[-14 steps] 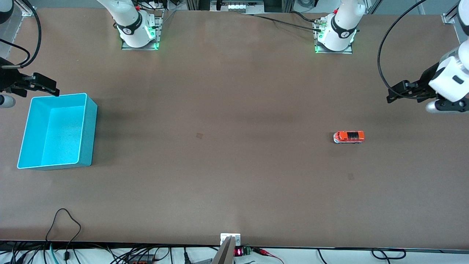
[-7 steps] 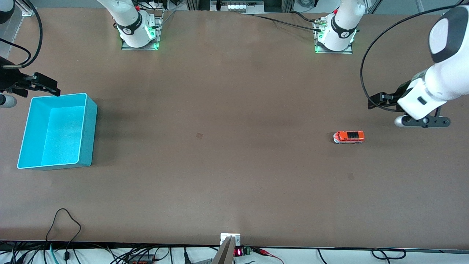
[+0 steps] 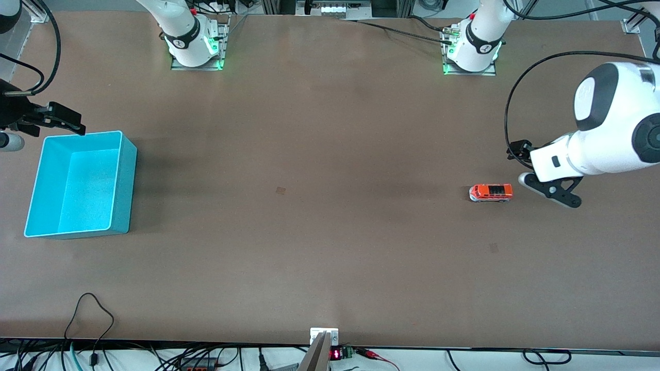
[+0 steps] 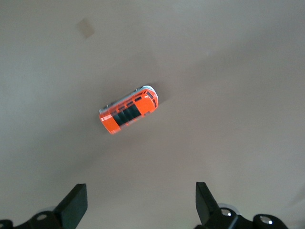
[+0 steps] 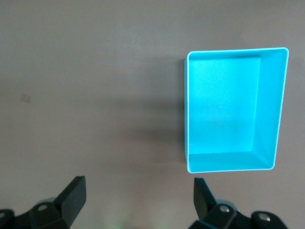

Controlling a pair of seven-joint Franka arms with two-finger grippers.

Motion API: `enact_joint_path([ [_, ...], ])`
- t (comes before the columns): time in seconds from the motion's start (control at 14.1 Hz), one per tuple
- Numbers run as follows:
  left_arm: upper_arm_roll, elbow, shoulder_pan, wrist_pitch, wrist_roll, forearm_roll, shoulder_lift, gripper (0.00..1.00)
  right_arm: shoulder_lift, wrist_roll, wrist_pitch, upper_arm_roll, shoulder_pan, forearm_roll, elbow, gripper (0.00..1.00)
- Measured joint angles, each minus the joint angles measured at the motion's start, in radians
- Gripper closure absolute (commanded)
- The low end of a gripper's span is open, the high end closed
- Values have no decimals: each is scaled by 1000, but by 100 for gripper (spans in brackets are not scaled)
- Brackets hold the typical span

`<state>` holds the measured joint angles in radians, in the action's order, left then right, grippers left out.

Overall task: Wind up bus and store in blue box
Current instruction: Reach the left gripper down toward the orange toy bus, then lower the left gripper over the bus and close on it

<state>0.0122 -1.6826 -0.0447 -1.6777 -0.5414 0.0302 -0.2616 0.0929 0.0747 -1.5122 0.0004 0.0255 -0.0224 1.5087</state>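
— Where's the toy?

— The small orange toy bus with dark windows and a pale grey-white nose (image 3: 491, 192) sits on its wheels on the brown desk (image 3: 319, 232), toward the left arm's end, about midway between the edge where the arm bases stand and the edge nearest the front camera. Its nose points toward the right arm's end. Nothing is touching it.

— And the left pincer?

— The left pincer (image 4: 140, 206) hangs in the air near the bus, over bare desk toward the left arm's end of it. Its two black fingers (image 4: 74, 205) stand wide apart with nothing between them.

— What about the box?

— The bright turquoise rectangular plastic bin with thin walls and a lighter rim (image 3: 118, 135) stands at the right arm's end of the desk, close to that short edge, well apart from the bus. Only its own floor shows inside.

— And the other arm?

— It waits. The right pincer (image 5: 138, 198) is above the desk beside the bin's corner that lies toward the bases' edge, fingers spread wide, holding nothing.
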Motion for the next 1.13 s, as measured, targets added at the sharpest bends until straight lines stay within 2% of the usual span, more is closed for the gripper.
enact_joint_path([
  [0.21, 0, -16, 12, -79, -336, 9, -37, 0, 0, 0, 0, 10, -1, 0, 0, 0],
  [0.42, -1, -83, 23, -180, -556, 27, -65, 0, 0, 0, 0, 11, 0, 0, 0, 0],
  [0.64, 0, -190, 22, -319, -646, 91, -75, 0, 0, -1, 0, 11, 0, 0, 0, 0],
  [0.92, 1, -319, 24, -537, -793, 102, -75, 0, 3, -1, 3, 11, -1, 0, 2, 0],
  [1.13, 13, -369, 41, -609, -825, 102, -74, 0, 27, -1, 39, 13, -3, 0, 9, 0],
])
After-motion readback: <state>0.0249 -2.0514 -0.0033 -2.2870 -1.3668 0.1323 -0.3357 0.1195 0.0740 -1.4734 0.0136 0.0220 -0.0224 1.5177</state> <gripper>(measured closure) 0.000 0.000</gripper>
